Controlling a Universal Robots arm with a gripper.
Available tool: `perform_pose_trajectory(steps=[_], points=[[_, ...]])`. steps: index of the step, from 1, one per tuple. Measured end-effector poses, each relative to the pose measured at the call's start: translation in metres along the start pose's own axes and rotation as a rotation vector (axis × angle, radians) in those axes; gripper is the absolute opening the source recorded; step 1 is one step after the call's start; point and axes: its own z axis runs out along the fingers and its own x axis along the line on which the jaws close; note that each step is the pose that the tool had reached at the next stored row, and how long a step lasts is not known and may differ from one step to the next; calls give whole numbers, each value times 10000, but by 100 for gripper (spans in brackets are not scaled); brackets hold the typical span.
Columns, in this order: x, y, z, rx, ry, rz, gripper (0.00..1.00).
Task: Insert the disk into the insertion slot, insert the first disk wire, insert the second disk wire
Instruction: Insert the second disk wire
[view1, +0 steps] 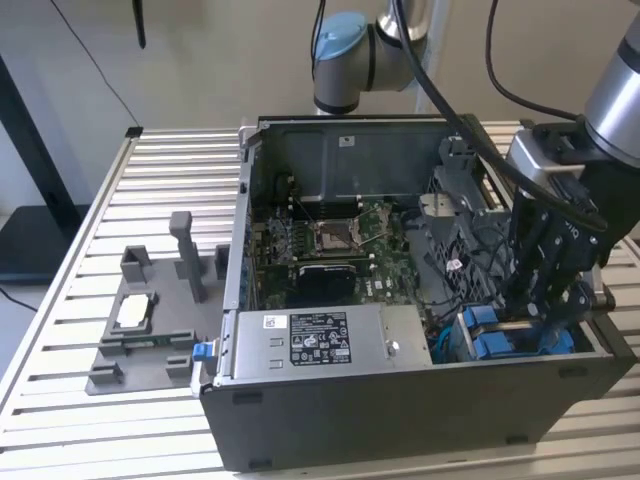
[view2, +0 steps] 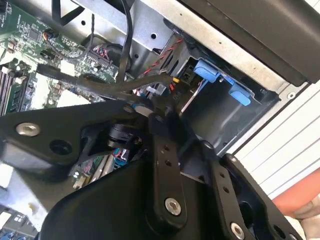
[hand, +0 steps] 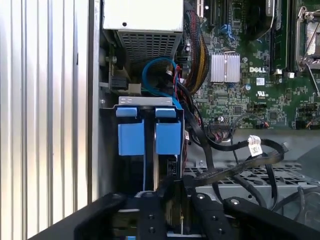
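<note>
The claw (view1: 540, 315) hangs over the insertion slot (view1: 515, 335) at the case's right — grip state unclear; the disk seems seated, wires unconfirmed.

Even, bright daylight on the slatted table (view1: 80, 300), glare off its ribs, computer case (view1: 400, 420) interior shadowed; near black end effector (view2: 165, 165) parts soft, slightly out of focus.
</note>
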Motion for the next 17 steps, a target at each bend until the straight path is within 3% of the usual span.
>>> perform_pose_trajectory(steps=[1, 2, 9, 17], points=[[0, 0, -2, -1, 7, 0, 24], [0, 1, -7, 0, 18, 1, 31], [10, 2, -41, -54, -1, 15, 31], [-3, 14, -247, -59, -20, 137, 31]])
